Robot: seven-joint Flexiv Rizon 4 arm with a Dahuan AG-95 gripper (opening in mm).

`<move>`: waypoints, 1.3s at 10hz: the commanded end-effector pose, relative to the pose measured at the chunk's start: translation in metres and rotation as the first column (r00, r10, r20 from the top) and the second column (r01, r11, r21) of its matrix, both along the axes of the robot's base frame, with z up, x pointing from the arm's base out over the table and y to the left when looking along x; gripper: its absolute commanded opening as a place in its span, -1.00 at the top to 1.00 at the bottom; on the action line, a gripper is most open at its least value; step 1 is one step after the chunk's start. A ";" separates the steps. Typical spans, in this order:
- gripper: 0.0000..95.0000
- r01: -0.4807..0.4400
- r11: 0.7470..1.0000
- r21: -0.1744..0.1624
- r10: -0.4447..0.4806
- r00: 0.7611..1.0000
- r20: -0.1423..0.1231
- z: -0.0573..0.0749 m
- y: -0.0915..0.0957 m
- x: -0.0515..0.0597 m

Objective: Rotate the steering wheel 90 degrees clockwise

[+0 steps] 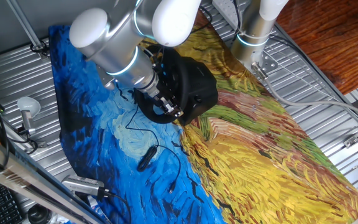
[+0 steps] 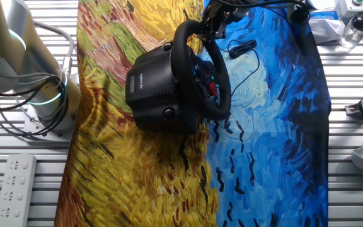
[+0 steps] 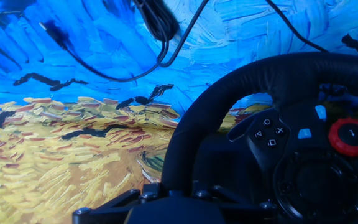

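1. In one fixed view, the steering wheel [image 1: 188,87] stood on its bulky black base near the middle of the table, on a painted cloth [image 1: 260,149] that was blue on the left and yellow on the right. The silver arm [image 1: 114,50] reached down from the top left and covered much of the wheel. The gripper [image 1: 166,107] sat against the near-right part of the rim. A small black device [image 1: 145,159] lay on the blue part, nearer the camera, with a thin cable looping back toward the wheel.

2. In the other fixed view, the wheel [image 2: 200,69] stood upright on its base at the seam between yellow and blue, its face turned right toward the blue side. The gripper [image 2: 210,22] met the far top of the rim. The fingers looked closed around the rim there, but they were too dark and crowded to be sure. The cabled device [image 2: 244,45] lay just right of it. A white power strip [image 2: 14,183] lay on the metal table [image 2: 351,189] at the near left.

3. In the hand view, the rim [image 3: 229,99] curved across the right half, with blue-lit buttons and a red knob [image 3: 351,136] on the hub. The dark gripper body [image 3: 166,205] filled the lower edge, touching the rim; its fingertips were not visible, so I cannot tell how far open it was.
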State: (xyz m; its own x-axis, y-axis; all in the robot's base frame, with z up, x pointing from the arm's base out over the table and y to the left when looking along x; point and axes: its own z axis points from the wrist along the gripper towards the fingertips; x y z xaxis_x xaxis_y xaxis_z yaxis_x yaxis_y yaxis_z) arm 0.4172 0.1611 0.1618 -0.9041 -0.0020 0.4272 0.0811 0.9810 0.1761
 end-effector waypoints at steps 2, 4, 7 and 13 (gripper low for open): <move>1.00 0.002 1.000 -0.024 -0.002 1.000 0.007 -0.004 0.000 0.003; 1.00 0.005 0.999 -0.037 -0.005 1.000 0.011 -0.006 -0.001 0.004; 1.00 0.024 0.999 -0.047 -0.023 1.000 0.014 -0.008 0.000 0.006; 1.00 0.018 0.998 -0.064 -0.017 1.000 0.018 -0.011 0.001 0.009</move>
